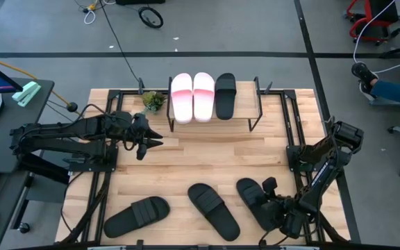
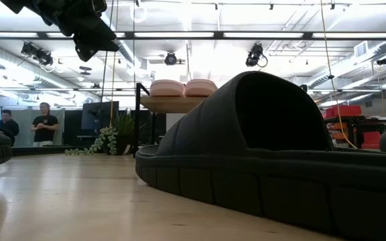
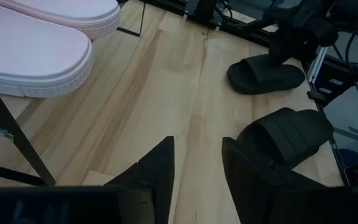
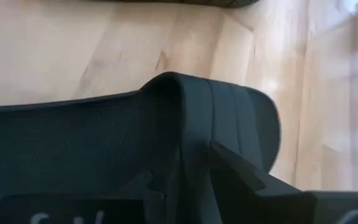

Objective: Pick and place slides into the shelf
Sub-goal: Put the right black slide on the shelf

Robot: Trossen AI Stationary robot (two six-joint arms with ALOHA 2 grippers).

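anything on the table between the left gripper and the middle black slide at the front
Nothing. In the high view, only bare wood lies between the left gripper and the middle black slide.

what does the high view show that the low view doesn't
Only the high view: all six slides at once, with a black slide on the shelf, three black slides on the table, and the right gripper at the rightmost one. Only the low view: two people standing in the room beyond the table. Both: the two pink slides on the shelf, the small plant, and the left gripper raised with nothing in it.
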